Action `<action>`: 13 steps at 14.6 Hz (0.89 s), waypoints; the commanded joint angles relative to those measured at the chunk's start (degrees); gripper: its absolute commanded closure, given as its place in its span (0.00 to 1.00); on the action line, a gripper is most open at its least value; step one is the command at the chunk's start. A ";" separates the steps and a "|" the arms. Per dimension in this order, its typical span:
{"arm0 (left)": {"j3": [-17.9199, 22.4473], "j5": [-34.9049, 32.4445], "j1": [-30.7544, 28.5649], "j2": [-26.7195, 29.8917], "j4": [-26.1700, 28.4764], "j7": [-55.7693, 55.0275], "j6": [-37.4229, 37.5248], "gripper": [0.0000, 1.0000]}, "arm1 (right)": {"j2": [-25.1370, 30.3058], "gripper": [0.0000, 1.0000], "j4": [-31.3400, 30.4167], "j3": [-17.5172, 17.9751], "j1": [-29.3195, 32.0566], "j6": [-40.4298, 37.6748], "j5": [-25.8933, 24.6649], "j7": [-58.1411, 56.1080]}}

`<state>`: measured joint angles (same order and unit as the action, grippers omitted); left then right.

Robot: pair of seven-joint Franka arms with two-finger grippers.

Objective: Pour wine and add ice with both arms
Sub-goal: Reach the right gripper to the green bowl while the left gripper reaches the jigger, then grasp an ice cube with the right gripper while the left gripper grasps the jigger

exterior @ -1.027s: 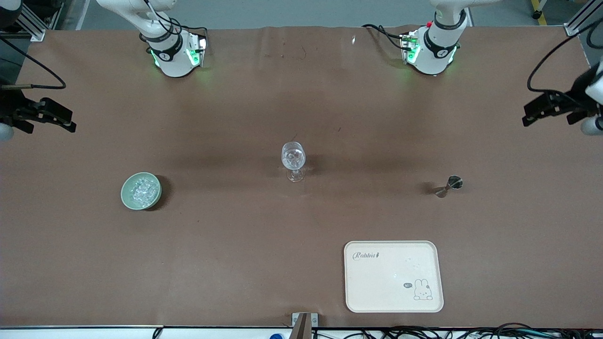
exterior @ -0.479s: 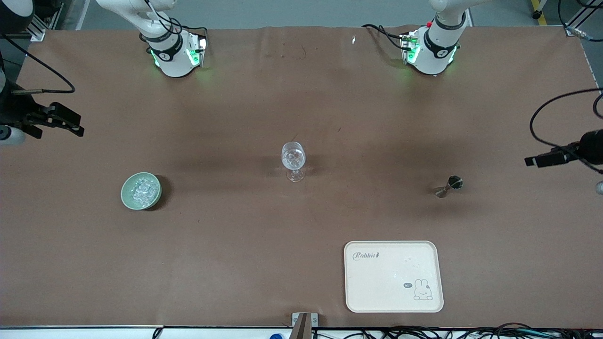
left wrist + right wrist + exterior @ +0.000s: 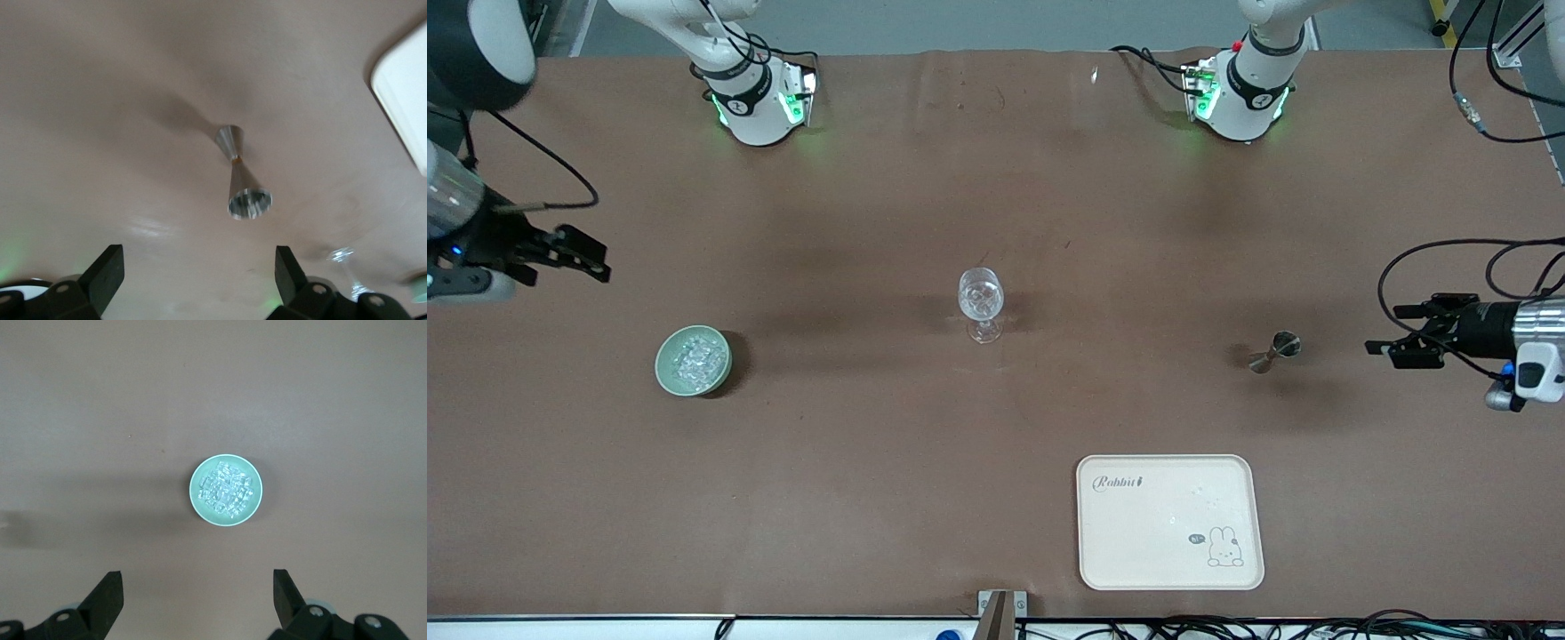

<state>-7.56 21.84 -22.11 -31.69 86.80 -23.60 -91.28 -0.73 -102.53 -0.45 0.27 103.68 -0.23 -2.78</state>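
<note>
A brown table seen from above, with a stemmed glass (image 3: 981, 302) standing at its centre. At about 9 o'clock from the glass sits a pale green bowl (image 3: 693, 360) heaped with the ice (image 3: 698, 359), small clear cubes. At 3 o'clock from the glass stands a metal jigger (image 3: 1274, 351), upright on the table. At about 5 o'clock, nearer the front camera, lies a cream tray (image 3: 1170, 522) printed with a rabbit.

The left gripper (image 3: 1396, 336) hangs low over the table at the left arm's end, its fingers spread apart and holding nothing, pointing at the jigger. A second ago it was higher up the front view; it has since swung down level with the jigger. The right gripper (image 3: 583, 253) hovers over the right arm's end of the table, fingers apart and empty, and has edged in toward the bowl. The glass, bowl, jigger and tray have not moved.
</note>
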 commanded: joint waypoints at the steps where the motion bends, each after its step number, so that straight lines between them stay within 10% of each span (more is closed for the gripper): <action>1: -0.35 6.52 -1.97 -5.82 -1.81 -5.38 -0.04 0.00 | -2.94 0.02 -3.55 -0.34 0.08 4.24 0.84 0.14; 13: -0.35 18.94 -4.35 -16.73 -1.45 -10.68 -1.36 0.03 | -18.86 0.13 -18.32 -0.43 3.07 37.91 0.58 0.49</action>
<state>-7.58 38.76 -26.11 -46.82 86.18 -33.30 -92.78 -18.74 -119.69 -1.39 2.92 139.72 -0.23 -2.65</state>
